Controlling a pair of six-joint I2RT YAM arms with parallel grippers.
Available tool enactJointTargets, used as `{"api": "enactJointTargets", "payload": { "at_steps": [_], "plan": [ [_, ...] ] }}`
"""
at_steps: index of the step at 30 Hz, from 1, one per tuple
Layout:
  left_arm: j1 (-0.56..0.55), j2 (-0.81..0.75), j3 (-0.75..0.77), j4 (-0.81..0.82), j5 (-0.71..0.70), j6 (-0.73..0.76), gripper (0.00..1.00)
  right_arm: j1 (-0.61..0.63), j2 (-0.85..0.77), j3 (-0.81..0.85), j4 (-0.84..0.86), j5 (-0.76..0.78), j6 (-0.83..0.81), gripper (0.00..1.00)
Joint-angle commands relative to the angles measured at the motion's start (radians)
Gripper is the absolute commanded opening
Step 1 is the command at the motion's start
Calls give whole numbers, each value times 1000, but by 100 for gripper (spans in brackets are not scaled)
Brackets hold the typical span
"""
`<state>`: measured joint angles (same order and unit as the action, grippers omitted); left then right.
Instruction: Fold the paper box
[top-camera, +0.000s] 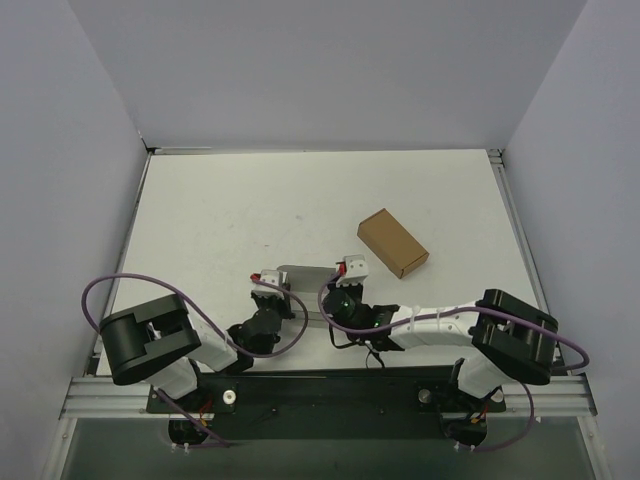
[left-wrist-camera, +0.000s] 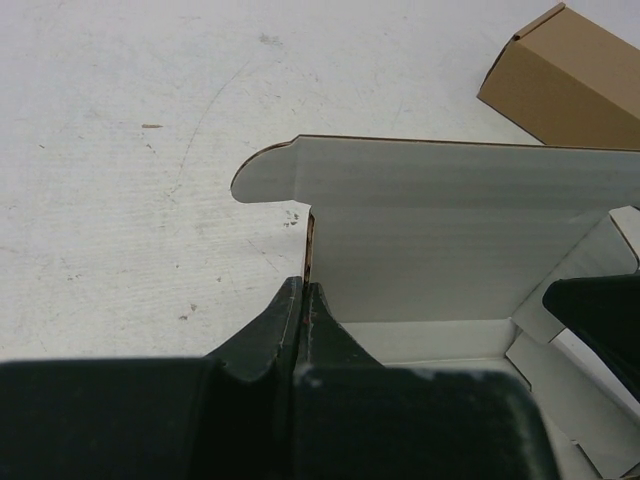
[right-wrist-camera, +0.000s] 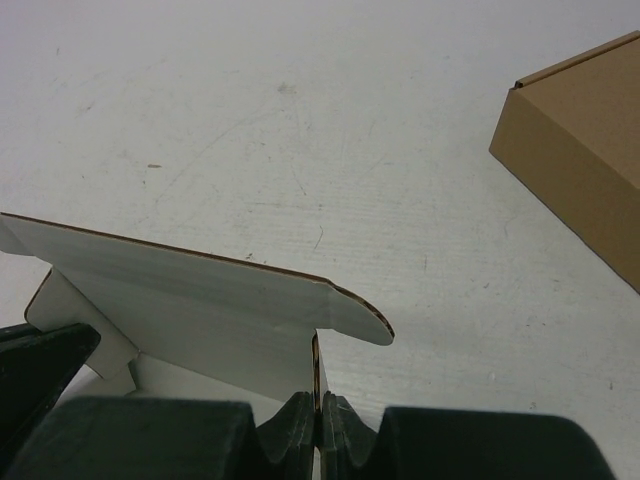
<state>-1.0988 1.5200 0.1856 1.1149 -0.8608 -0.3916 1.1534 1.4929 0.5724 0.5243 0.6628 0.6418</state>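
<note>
The paper box (top-camera: 306, 273) is a white-grey card blank, partly folded up, lying near the table's front edge between my two grippers. In the left wrist view its long back wall (left-wrist-camera: 450, 215) stands upright with a rounded tab at its left end. My left gripper (left-wrist-camera: 303, 287) is shut on the thin edge of the box's left side flap. In the right wrist view the same wall (right-wrist-camera: 190, 290) ends in a rounded tab on the right. There my right gripper (right-wrist-camera: 319, 402) is shut on the right side flap. From above, the left gripper (top-camera: 270, 280) and right gripper (top-camera: 350, 268) flank the box.
A small closed brown cardboard box (top-camera: 392, 242) lies on the white table (top-camera: 230, 210) just behind and to the right of the right gripper; it also shows as the brown box (left-wrist-camera: 565, 75) and brown box (right-wrist-camera: 580, 140). Grey walls enclose the table.
</note>
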Motion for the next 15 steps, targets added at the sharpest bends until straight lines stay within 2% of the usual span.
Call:
{"api": "enactJointTargets", "payload": {
  "at_steps": [1, 5, 9, 12, 13, 14, 15],
  "plan": [
    [-53, 17, 9, 91, 164, -67, 0, 38, 13, 119, 48, -144, 122, 2],
    [-55, 2, -9, 105, 166, -56, 0, 39, 9, 126, 29, -157, 122, 4],
    [-55, -95, -17, 90, 171, -15, 0, 40, -61, 115, 17, -158, 58, 14],
    [-55, -175, -3, 7, 167, 5, 0, 40, -103, 109, 11, -164, -2, 30],
    [-55, -188, -2, -3, 174, 13, 0, 42, -112, 110, 5, -173, -19, 43],
    [-55, -214, -3, -10, 183, 25, 0, 42, -123, 112, -18, -178, -28, 48],
    [-55, -230, -5, -29, 201, 30, 6, 48, -144, 109, -26, -180, -34, 52]
  ]
}}
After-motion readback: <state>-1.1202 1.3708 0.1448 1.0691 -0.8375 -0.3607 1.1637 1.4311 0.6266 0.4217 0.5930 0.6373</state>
